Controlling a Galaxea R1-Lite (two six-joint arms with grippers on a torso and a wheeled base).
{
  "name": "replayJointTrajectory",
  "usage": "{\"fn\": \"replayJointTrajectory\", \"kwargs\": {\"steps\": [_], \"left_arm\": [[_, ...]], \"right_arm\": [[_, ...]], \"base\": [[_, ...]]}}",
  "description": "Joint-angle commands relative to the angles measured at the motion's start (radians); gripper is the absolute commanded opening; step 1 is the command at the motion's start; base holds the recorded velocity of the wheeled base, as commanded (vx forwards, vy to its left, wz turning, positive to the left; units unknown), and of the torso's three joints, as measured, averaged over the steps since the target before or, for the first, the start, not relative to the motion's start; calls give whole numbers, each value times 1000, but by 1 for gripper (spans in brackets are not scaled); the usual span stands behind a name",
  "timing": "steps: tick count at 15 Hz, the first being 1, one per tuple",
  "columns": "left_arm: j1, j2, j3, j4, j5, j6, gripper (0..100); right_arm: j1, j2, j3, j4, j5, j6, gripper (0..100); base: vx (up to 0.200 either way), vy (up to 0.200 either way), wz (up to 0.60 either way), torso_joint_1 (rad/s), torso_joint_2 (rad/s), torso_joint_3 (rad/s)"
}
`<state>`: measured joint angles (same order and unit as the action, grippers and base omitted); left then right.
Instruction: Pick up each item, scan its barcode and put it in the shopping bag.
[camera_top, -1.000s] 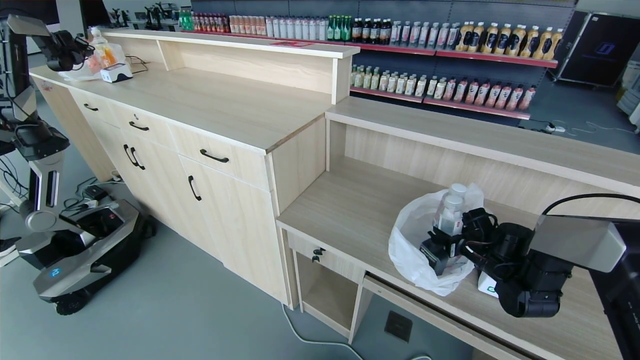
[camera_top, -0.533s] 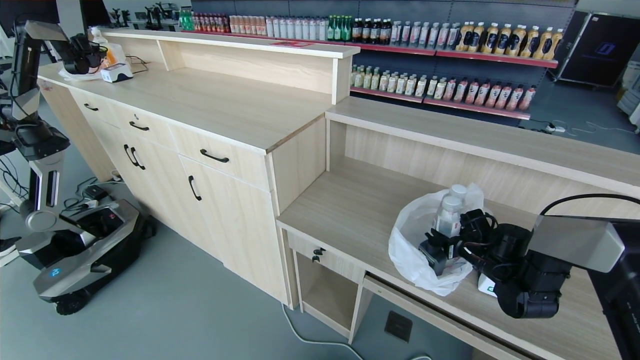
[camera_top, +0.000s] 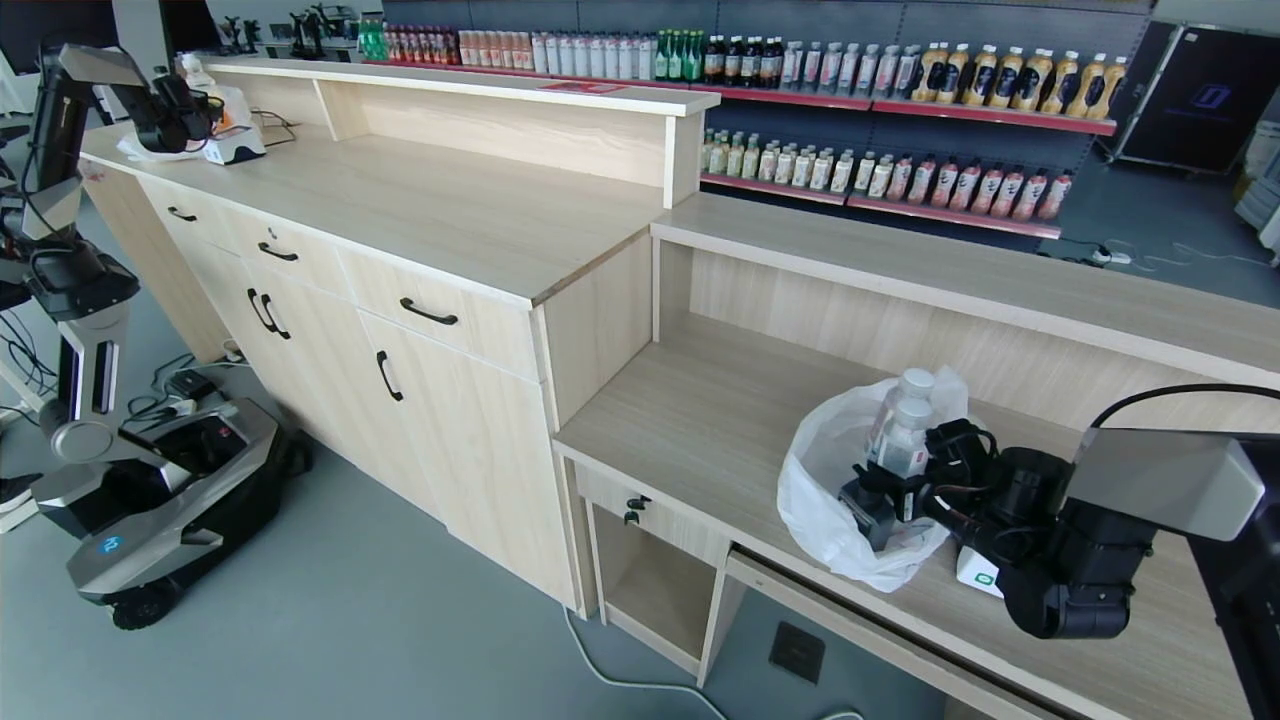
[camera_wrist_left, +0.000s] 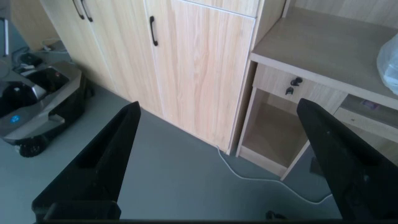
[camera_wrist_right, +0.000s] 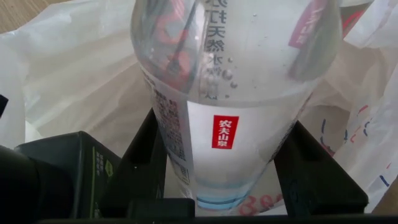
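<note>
Your right gripper (camera_top: 897, 482) has its jaws clamped on the water bottle (camera_top: 903, 438), upright inside the shopping bag (camera_top: 815, 485) on the surface (camera_top: 700, 420), at four o'clock in head view. Your left gripper (camera_wrist_left: 217, 107) holds its jaws wide apart.

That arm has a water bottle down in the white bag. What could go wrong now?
The thin shopping bag lies close around the fingers of the right gripper, so it might snag and drag when they withdraw. The held bottle stands beside the other bottle in the bag; released carelessly, either could topple. The bag sits near the front edge of the counter, so a tug might pull it off.
</note>
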<state>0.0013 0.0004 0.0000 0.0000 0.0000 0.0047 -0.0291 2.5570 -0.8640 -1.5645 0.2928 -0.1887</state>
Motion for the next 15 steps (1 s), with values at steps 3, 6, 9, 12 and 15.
{"fn": "replayJointTrajectory", "kwargs": {"steps": [3,6,9,12,15], "left_arm": [[0,0,0,0,0,0,100],[0,0,0,0,0,0,100],[0,0,0,0,0,0,100],[0,0,0,0,0,0,100],[0,0,0,0,0,0,100]], "right_arm": [[0,-18,23,-6,0,0,0],[-2,-32,28,-6,0,0,0],[-8,-32,26,-6,0,0,0],[-6,-29,17,-6,2,3,0],[-3,-21,17,-6,2,3,0]], "base": [[0,0,0,0,0,0],[0,0,0,0,0,0],[0,0,0,0,0,0],[0,0,0,0,0,0],[0,0,0,0,0,0]]}}
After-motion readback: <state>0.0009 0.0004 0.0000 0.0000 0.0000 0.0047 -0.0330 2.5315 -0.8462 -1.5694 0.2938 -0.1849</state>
